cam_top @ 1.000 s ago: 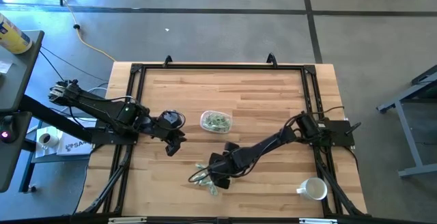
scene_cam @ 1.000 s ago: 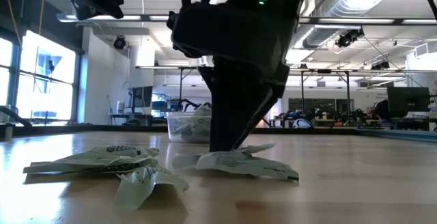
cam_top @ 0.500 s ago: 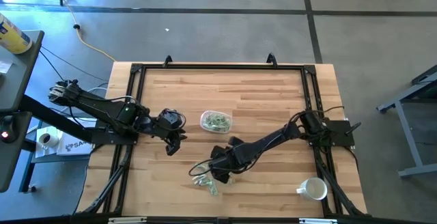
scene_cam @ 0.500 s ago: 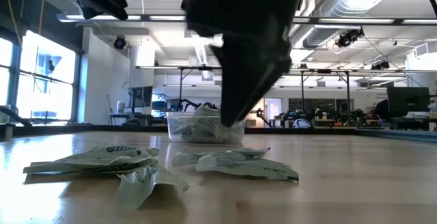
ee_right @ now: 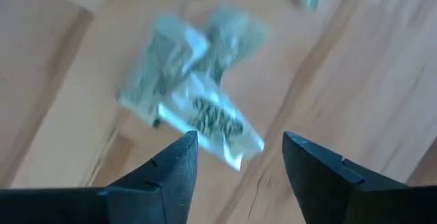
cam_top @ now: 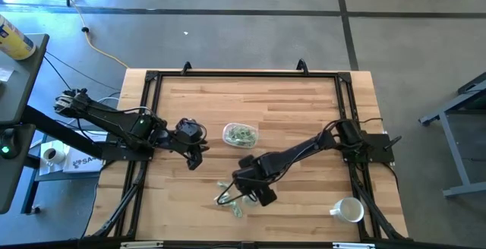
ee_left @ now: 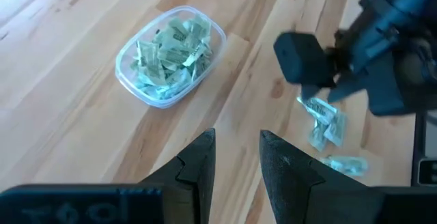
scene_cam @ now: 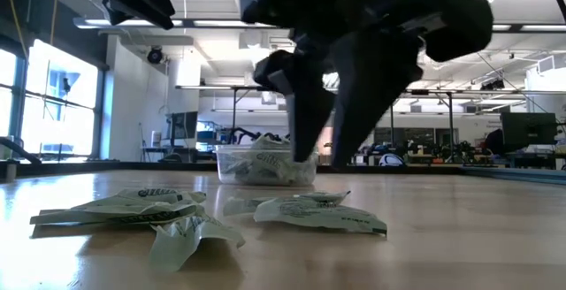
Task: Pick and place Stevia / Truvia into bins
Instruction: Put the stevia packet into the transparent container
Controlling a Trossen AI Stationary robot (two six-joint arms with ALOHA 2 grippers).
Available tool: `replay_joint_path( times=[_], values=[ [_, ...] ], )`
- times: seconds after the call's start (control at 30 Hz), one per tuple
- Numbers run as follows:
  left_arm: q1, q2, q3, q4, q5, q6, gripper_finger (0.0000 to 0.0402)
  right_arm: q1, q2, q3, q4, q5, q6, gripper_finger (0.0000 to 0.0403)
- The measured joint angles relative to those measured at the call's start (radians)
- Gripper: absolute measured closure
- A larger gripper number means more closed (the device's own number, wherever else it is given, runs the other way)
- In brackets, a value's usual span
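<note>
Several pale green and white Stevia sachets lie flat and crumpled on the wood near the table's front middle, also in the low view and beyond my right fingers. The clear plastic bowl stands behind them with more sachets inside. My right gripper hangs open just above the loose sachets, fingers pointing steeply down and touching none. My left gripper hovers open and empty left of the bowl.
A white mug stands at the front right corner. A dark metal frame runs round the tabletop. Bare wood lies to the right of the bowl and along the far side.
My right gripper has risen off the sachets, rolled about its own axis and opened; its fingers, part open at the table a second ago, now stand wider apart above them. The sachets have stayed on the table.
</note>
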Motion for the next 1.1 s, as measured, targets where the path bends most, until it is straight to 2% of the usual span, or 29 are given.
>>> replay_joint_path(
  times=[0.2,0.43,0.63,0.87,1.0,1.1],
  values=[
    [0.0,0.0,0.0,0.003,-0.004,-0.07,0.0254,0.002,0.047,0.0,0.064,-0.024,-0.048,0.0192],
    [0.0,0.0,0.0,0.013,-0.007,-0.101,0.0254,-0.004,0.065,0.0,0.022,0.005,-0.079,0.0209],
    [0.0,0.0,0.0,0.013,-0.013,-0.1,0.0254,-0.03,0.061,0.0,-0.062,-0.005,-0.048,0.0274],
    [0.0,0.0,0.0,0.013,-0.015,-0.1,0.0254,-0.06,0.06,0.027,-0.138,-0.001,-0.053,0.0387],
    [0.0,0.0,0.0,0.011,-0.015,-0.099,0.0254,-0.101,0.056,0.115,-0.209,0.026,-0.015,0.0391],
    [0.0,-0.002,0.0,0.002,-0.015,-0.09,0.0254,-0.147,0.046,0.239,-0.291,0.064,0.028,0.0399]
  ],
)
